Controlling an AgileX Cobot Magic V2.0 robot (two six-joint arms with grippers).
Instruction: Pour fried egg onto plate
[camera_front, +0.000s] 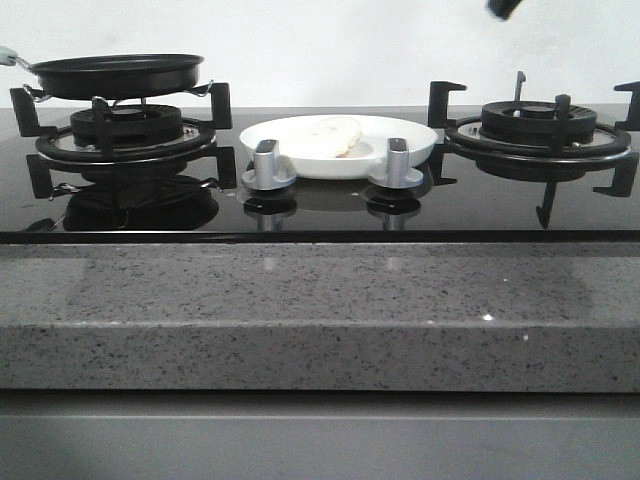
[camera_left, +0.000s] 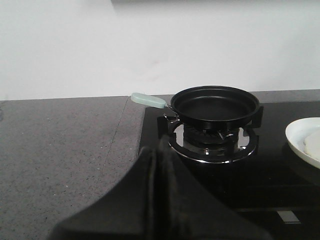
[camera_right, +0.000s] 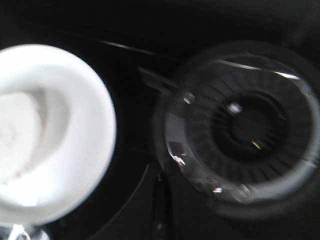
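The white plate (camera_front: 410, 150) stands on the black hob between the two burners, behind two silver knobs. The fried egg (camera_front: 335, 132) lies on the plate, left of its middle. The black frying pan (camera_front: 115, 75) sits empty on the left burner, its pale green handle (camera_front: 8, 55) pointing left. In the left wrist view my left gripper (camera_left: 159, 147) is shut and empty, well short of the pan (camera_left: 215, 105) and its handle (camera_left: 147, 100). In the blurred right wrist view my right gripper (camera_right: 159, 185) is shut and empty above the hob, between the plate (camera_right: 85, 140) with the egg (camera_right: 15, 135) and the right burner (camera_right: 245, 130).
Two silver knobs (camera_front: 268, 165) (camera_front: 397, 162) stand in front of the plate. The right burner grate (camera_front: 540, 125) carries nothing. A grey speckled counter (camera_front: 320, 310) runs along the front and left of the hob (camera_left: 60, 150). A dark part of the right arm (camera_front: 505, 8) shows at the top.
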